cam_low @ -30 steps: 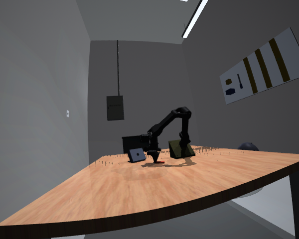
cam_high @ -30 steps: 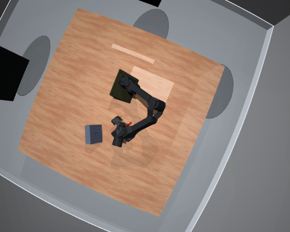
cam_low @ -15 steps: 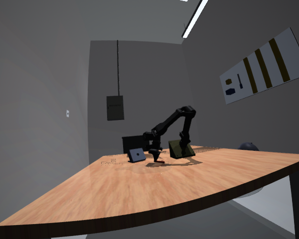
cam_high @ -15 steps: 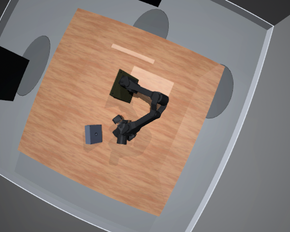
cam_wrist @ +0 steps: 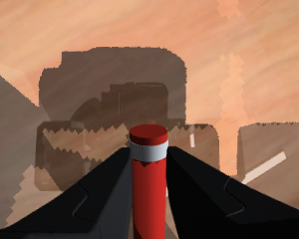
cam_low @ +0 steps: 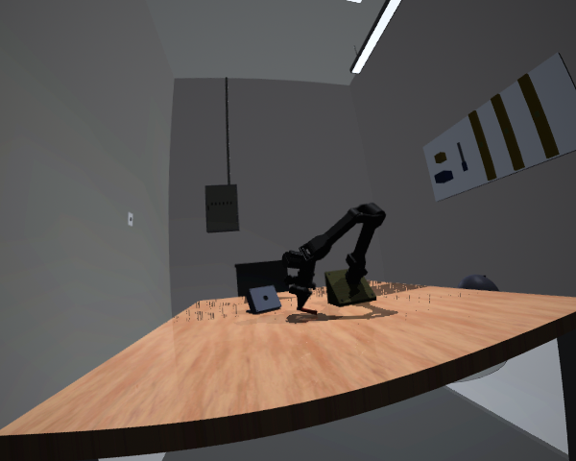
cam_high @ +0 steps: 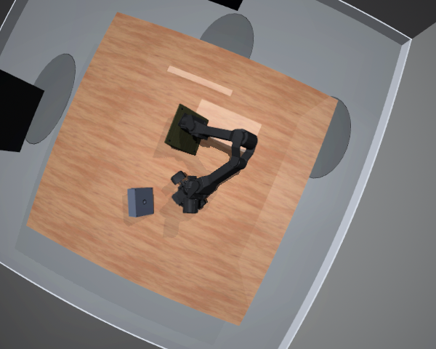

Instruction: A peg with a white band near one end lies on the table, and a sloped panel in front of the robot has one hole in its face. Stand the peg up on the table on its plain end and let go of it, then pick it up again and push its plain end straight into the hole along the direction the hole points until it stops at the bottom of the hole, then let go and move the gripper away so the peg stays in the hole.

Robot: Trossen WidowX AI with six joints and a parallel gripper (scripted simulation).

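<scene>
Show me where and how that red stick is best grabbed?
Probably around its round sides just below the white band, one finger per side, as the tool holds it now. The red stick is a slim, straight cylinder, so its flat end seems poorer to pinch.

We read this as a small lab or workshop; can't tell which. Exterior view, relative to the jaws: wood table [cam_high: 166,259] [cam_low: 278,372] below them, robot arm [cam_high: 220,178] [cam_low: 335,232] above. Grey metal box [cam_low: 222,208] with conduit [cam_low: 228,133] on the wall, up and left. Strip light [cam_low: 377,36] high, to the right. Board [cam_low: 571,104] with yellow stripes and a tool-like shape, up and right. Plain grey walls all round.
</scene>
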